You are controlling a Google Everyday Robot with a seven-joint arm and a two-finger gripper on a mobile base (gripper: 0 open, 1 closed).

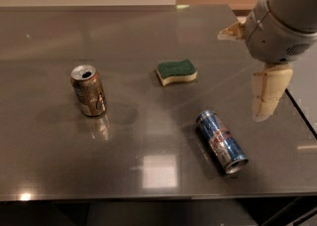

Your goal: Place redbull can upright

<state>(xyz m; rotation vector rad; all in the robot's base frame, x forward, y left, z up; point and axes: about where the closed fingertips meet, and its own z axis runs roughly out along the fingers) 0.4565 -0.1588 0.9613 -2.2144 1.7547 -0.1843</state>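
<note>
The redbull can (221,141), slim, blue and silver with a red mark, lies on its side on the dark table (148,180) at the front right, its silver end pointing to the front right. My gripper (241,75) hangs above the table's right side, up and to the right of the can and apart from it. It is open and empty: one cream finger (267,93) points down and the other (231,31) sticks out to the left.
A wider brown-gold can (88,90) stands upright at the left. A green and yellow sponge (176,71) lies mid-table, behind the redbull can. The table's right edge runs just beside the gripper, its front edge near the can.
</note>
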